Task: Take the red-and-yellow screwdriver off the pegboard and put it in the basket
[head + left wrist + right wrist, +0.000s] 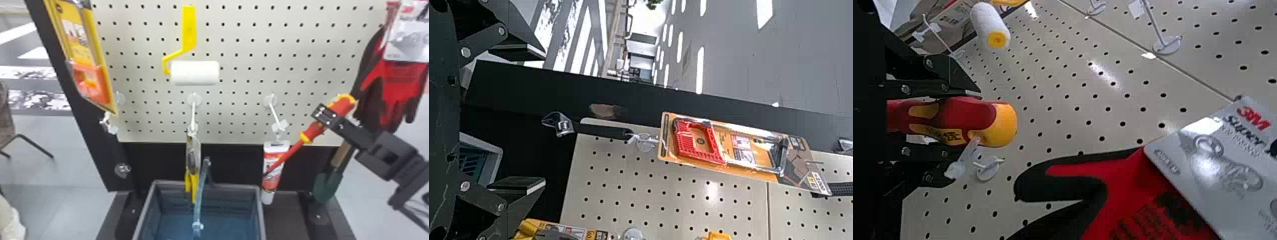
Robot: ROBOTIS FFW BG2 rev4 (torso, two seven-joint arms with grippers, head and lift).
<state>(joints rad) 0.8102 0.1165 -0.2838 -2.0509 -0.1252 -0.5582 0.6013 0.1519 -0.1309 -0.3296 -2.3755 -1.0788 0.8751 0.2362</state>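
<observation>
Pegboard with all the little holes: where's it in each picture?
Head view: pegboard, behind the white paint roller.
Left wrist view: pegboard, behind the packaged hacksaw.
Right wrist view: pegboard, behind the red-and-black glove.
Shared landmark: round hook bases on it.

Red-and-yellow screwdriver [314,130], white roller [195,73]

Off-white perforated metal pegboard [244,75], upright; carries a yellow-framed paint roller with white sleeve [194,73], a flat yellow-and-orange package [86,54] at left, a yellow-handled tool [193,153] on the centre hook, a red-and-white tube [271,185] on the next, and red-and-black gloves [403,83] at right. Dark flat base [287,217] below: grey rectangular plastic basket [236,185] on it.
</observation>
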